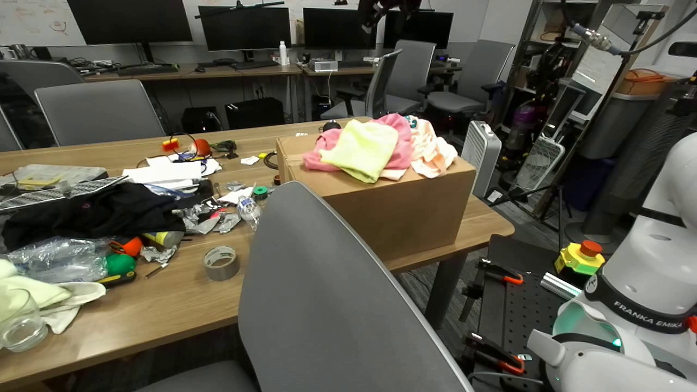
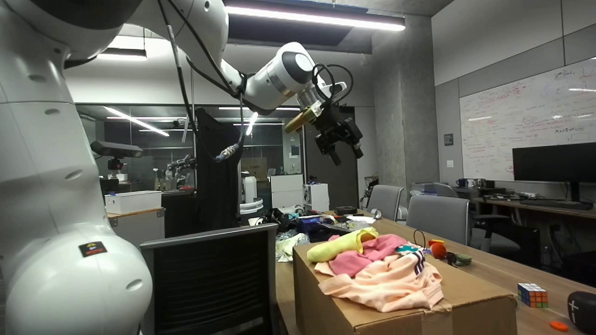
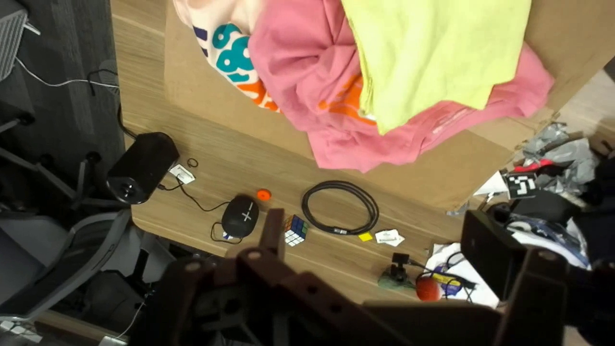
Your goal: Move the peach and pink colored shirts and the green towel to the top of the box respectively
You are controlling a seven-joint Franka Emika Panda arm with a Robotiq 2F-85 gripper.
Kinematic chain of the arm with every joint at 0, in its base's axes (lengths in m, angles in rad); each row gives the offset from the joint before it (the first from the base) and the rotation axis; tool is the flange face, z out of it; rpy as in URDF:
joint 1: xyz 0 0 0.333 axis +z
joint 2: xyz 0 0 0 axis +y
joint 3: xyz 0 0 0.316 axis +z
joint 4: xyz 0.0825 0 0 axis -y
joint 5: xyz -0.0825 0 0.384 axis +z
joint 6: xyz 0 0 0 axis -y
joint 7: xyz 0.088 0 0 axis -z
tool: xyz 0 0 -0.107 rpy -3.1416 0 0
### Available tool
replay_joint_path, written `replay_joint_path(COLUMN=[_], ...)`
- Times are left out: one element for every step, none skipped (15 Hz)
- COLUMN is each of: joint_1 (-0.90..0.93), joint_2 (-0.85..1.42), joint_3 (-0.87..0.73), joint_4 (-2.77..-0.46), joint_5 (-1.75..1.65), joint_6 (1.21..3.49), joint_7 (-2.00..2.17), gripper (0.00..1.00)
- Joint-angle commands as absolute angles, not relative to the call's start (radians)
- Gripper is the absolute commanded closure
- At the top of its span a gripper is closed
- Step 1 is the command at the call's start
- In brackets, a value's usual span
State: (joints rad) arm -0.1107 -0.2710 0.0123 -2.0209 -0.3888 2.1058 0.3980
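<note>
In an exterior view, the black band (image 1: pixel 648 316) round my arm (image 1: pixel 648 256) reads FRANKA EMIKA. The green towel (image 1: pixel 367 144) lies on the pink shirt (image 1: pixel 400 130), which partly covers the peach shirt (image 1: pixel 432 149); all three rest on top of the cardboard box (image 1: pixel 403 220).

In an exterior view, my gripper (image 2: pixel 347 156) hangs high, well apart from the cloth, jaws wide. A sticker (image 2: pixel 93 249) with a yellow warning triangle marks my arm; its small print defeats me. Red handwriting on the whiteboard (image 2: pixel 498 158) is too small to read.

In the wrist view, my fingers (image 3: pixel 273 230) stand far apart. The peach shirt carries teal and orange print (image 3: pixel 242 62), partly hidden by the pink shirt, whose own orange lettering (image 3: pixel 353 100) runs under the towel; I can make out no word of either. The speaker (image 3: pixel 238 218) shows plus and minus signs near the Rubik's Cube (image 3: pixel 295 230), and a black-and-white coded marker (image 3: pixel 521 185) lies beside the box.
</note>
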Motion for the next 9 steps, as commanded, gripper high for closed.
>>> replay_joint_path(joint_1=[-0.067, -0.053, -0.041, -0.027, -0.016, -0.006, 0.003, 0.007, 0.004], joint_2=[-0.353, -0.376, -0.399, -0.424, -0.450, -0.475, -0.506, -0.539, -0.572], joint_3=[0.006, 0.004, -0.001, -0.008, -0.013, -0.019, -0.026, -0.028, -0.026], joint_4=[-2.145, -2.182, -2.212, -2.243, -2.267, -2.287, -2.310, -2.330, -2.355], joint_5=[-0.329, -0.302, -0.276, -0.241, -0.212, -0.192, -0.177, -0.174, -0.190], joint_6=[2.118, 2.113, 2.106, 2.088, 2.062, 2.029, 1.994, 1.963, 1.956], joint_7=[0.234, 0.187, 0.133, 0.077, 0.020, -0.036, -0.093, -0.130, -0.143], gripper=[0.00, 0.00, 0.00, 0.00, 0.00, 0.00, 0.00, 0.00, 0.00])
